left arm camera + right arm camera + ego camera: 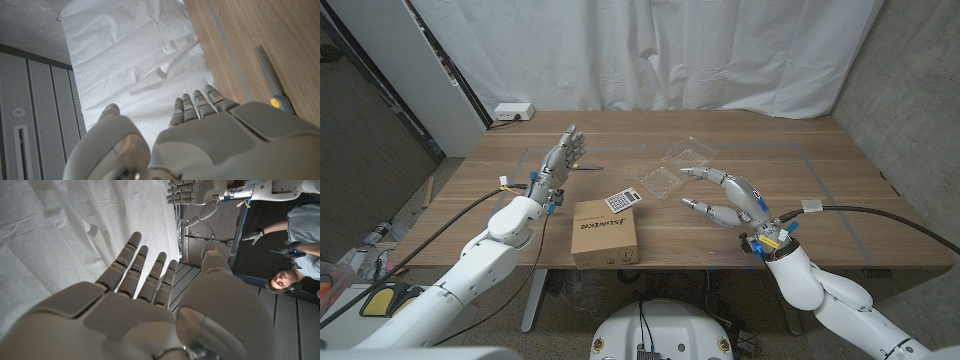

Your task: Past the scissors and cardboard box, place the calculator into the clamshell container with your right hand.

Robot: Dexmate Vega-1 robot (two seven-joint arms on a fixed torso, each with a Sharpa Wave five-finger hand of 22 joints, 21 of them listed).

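The grey calculator (623,199) lies on top of the brown cardboard box (605,232). The clear clamshell container (672,172) stands open to the right of the calculator. My right hand (725,196) hovers right of the calculator and near the clamshell, fingers spread and pointing toward them, holding nothing; it also shows in the right wrist view (150,305). My left hand (560,160) is raised at the left with fingers apart and empty (200,130). The scissors (586,167) lie just beside it, their blade (269,75) on the wood.
A white power strip (512,111) sits at the table's far left corner. White curtains (670,50) hang behind the table. A person (295,245) shows in the right wrist view, apart from my left hand (192,191).
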